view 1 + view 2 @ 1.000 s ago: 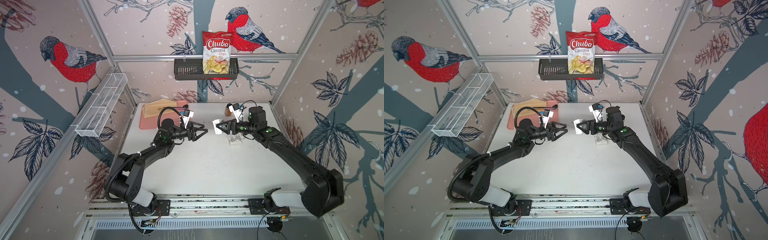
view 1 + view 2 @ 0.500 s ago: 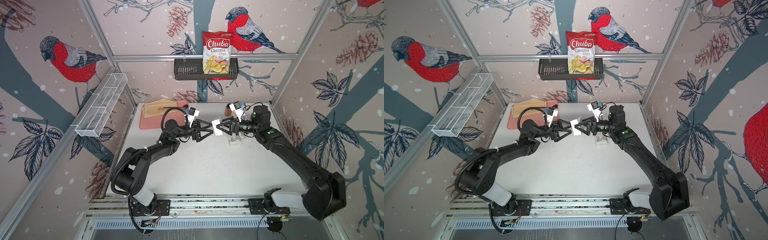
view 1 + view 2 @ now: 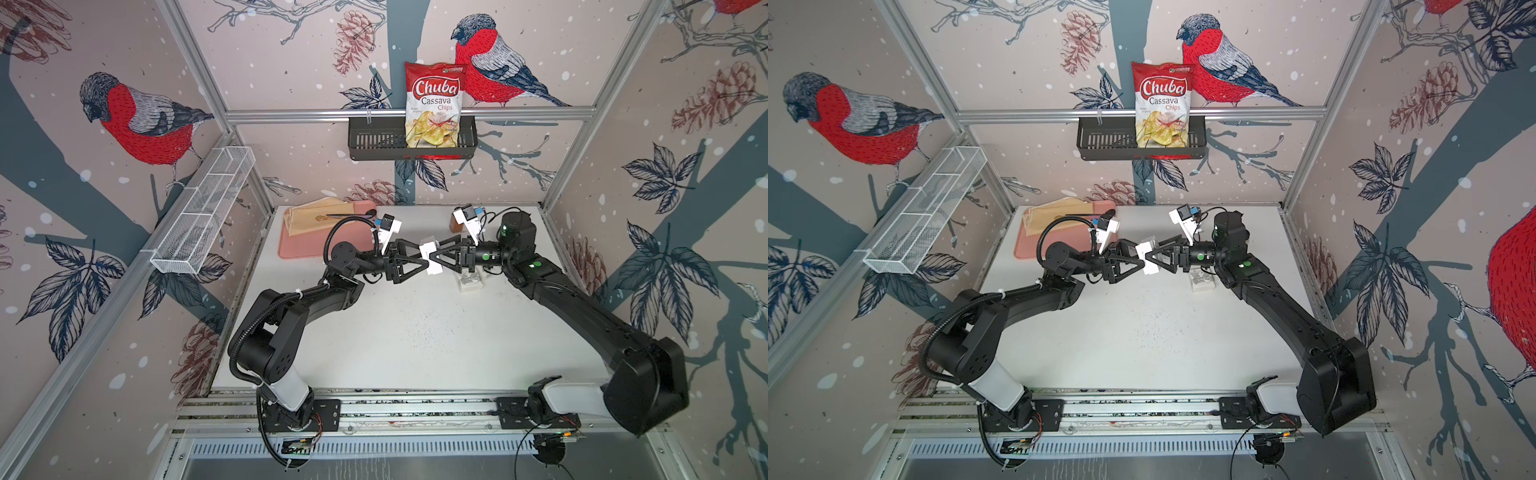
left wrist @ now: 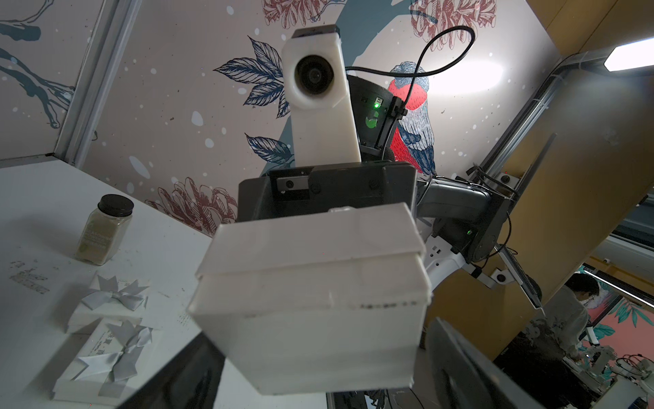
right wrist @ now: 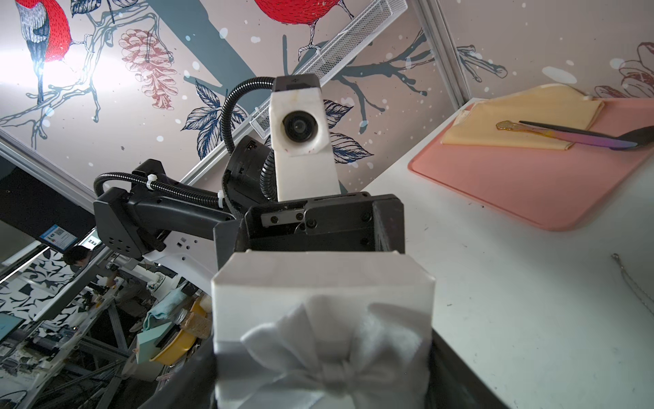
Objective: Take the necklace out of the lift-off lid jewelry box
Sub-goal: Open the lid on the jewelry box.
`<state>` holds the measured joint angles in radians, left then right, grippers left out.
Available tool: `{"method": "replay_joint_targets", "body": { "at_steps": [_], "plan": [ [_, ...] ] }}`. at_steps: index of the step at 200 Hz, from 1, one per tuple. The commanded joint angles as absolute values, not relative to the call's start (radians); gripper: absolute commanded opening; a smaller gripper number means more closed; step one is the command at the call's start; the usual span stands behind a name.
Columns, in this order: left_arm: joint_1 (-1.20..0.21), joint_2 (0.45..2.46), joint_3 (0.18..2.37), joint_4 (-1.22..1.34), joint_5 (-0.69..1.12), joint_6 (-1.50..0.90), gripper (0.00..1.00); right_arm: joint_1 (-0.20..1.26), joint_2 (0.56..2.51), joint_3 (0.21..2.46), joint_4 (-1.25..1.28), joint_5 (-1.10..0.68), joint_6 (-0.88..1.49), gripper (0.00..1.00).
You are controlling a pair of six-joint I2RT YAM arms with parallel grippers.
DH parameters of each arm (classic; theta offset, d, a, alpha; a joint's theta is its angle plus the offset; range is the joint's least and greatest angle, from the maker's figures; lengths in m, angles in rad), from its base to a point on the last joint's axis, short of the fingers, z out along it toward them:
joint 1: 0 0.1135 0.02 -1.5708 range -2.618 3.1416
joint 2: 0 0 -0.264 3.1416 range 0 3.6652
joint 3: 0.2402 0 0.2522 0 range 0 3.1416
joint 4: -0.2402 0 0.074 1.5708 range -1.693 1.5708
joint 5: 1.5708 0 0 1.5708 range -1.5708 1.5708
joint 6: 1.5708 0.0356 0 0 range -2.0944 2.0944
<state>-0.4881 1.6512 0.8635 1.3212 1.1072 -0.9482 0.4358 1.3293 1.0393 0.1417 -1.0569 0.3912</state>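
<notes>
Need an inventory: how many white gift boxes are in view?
3. One box hangs in the right tool; two boxes lie side by side on the table, by the jar. Arms may hide more.

The jewelry box is white matt card. Its bow is silver-grey satin ribbon with a soft sheen. The bench top is white, matt and speckled with dark marks. At its far left corner the pink mat looks smooth and matt, the yellow cloth is soft-folded fabric, and the knife is polished iridescent metal.
</notes>
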Motion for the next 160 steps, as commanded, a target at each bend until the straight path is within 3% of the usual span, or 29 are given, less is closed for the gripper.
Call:
{"method": "replay_joint_targets", "body": {
  "at_steps": [1,32,63,160],
  "plan": [
    [-0.489,1.644,0.864,1.379,1.129,-0.955,0.88,0.437,1.331,1.037,0.195,-1.075,0.392,0.76],
    [-0.49,1.645,0.862,1.379,1.126,-0.956,0.72,0.436,1.327,1.03,0.196,-1.072,0.389,0.76],
    [-0.489,1.647,0.865,1.376,1.12,-0.954,0.66,0.432,1.324,1.021,0.196,-1.068,0.384,0.76],
    [-0.479,1.616,0.86,1.351,1.118,-0.939,0.62,0.362,1.28,0.967,0.215,-1.084,0.382,0.75]
  ]
}}
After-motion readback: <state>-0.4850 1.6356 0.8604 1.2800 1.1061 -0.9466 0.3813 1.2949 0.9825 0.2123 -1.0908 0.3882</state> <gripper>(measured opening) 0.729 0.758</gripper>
